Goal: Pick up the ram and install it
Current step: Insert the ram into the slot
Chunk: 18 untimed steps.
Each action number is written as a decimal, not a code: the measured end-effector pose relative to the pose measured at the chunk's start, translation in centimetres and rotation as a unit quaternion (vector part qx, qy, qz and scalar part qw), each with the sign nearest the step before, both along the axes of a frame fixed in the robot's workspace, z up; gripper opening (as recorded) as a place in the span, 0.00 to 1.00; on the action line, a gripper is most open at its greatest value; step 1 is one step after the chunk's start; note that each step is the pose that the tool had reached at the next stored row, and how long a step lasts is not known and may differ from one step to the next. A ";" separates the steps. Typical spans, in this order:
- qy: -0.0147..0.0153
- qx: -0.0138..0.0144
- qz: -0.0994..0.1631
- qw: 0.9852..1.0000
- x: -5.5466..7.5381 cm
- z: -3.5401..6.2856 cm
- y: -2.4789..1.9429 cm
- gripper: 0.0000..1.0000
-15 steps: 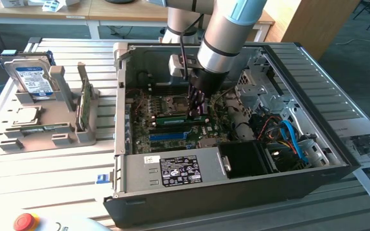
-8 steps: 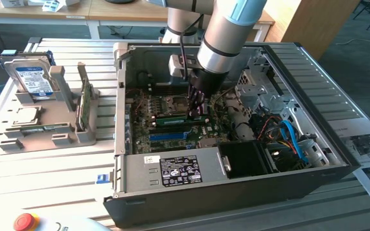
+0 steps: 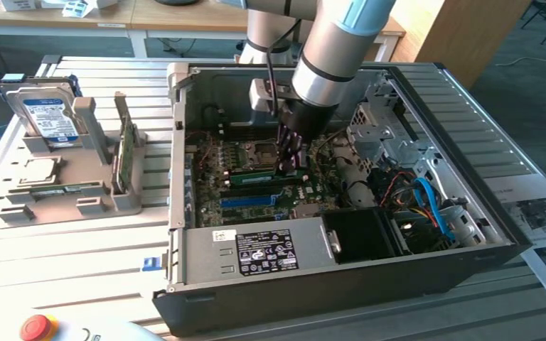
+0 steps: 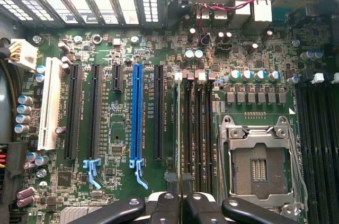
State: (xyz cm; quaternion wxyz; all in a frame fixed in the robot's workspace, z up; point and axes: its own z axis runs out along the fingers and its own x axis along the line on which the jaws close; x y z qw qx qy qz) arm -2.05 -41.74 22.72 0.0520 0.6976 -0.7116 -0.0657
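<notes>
My gripper (image 3: 288, 165) reaches down into the open computer case (image 3: 500, 234), over the motherboard (image 4: 122, 38). It is shut on the ram (image 3: 257, 177), a thin green stick. In the wrist view the ram (image 4: 179, 128) shows edge-on as a pale thin line. It runs away from my gripper (image 4: 180, 204) along the black memory slots (image 4: 198, 128), beside the CPU socket (image 4: 257, 166). Whether its lower edge sits in a slot I cannot tell.
A blue slot strip (image 4: 137, 113) and black and white card slots lie beside the memory slots. The power supply (image 3: 254, 252) and cables (image 3: 425, 199) crowd the case front. At the exterior view's left, a grey rack (image 3: 83, 199) holds a hard drive (image 3: 47, 117) and a green card (image 3: 126, 153).
</notes>
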 end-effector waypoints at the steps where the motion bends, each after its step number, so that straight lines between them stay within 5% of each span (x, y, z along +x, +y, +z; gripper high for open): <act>1: 0.000 0.000 0.000 1.000 0.0 0.01 0.00 0.12; 10: 0.004 0.000 0.000 1.000 0.0 0.21 0.00 0.12; 18: 0.004 0.000 0.000 1.000 0.2 0.22 -0.05 0.12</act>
